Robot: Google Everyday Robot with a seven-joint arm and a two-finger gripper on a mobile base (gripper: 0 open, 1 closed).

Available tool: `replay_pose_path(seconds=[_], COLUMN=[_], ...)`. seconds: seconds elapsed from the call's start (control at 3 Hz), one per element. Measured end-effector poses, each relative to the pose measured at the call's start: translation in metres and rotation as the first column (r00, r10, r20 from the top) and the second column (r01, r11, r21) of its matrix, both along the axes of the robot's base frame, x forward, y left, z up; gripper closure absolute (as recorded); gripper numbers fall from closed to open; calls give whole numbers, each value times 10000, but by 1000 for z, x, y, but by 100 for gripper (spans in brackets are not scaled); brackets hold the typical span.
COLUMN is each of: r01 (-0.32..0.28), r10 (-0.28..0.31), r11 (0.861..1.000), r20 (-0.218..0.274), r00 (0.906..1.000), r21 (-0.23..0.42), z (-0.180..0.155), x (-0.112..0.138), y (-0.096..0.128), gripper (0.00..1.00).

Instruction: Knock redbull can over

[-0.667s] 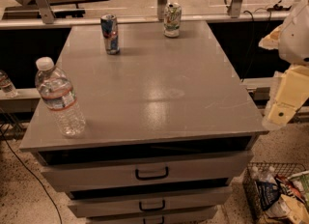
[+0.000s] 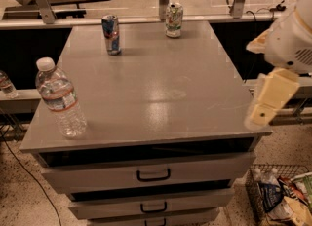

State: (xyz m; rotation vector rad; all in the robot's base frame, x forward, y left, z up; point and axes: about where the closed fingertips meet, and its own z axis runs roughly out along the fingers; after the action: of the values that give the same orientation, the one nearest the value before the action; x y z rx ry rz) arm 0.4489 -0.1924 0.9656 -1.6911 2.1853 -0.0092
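The redbull can (image 2: 111, 34) stands upright near the far left of the grey cabinet top (image 2: 161, 88). It is blue and silver with red markings. My gripper (image 2: 270, 99), a cream-coloured piece under the white arm (image 2: 292, 40), hangs at the right edge of the cabinet top, near its front corner. It is far from the can and touches nothing.
A dented white-and-green can (image 2: 174, 19) stands at the far edge, right of the redbull can. A clear water bottle (image 2: 61, 99) stands at the front left corner. Drawers (image 2: 153, 174) are below. A wire basket of packets (image 2: 280, 196) sits on the floor at right.
My gripper has shifted a little to the left, toward the cabinet's right edge. The cans and the bottle have not moved.
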Motion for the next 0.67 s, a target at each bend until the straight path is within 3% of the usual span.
replay_pose_path(seconds=[0.33,0.67], r01=[-623,-1304], r10=[566,1024], r11=[9879,9592], r20=[434,1218], r00=[9974,9873], r21=[1423,2508], z=[-18,-25], x=[37,85], y=[64,125], gripper=[0,0])
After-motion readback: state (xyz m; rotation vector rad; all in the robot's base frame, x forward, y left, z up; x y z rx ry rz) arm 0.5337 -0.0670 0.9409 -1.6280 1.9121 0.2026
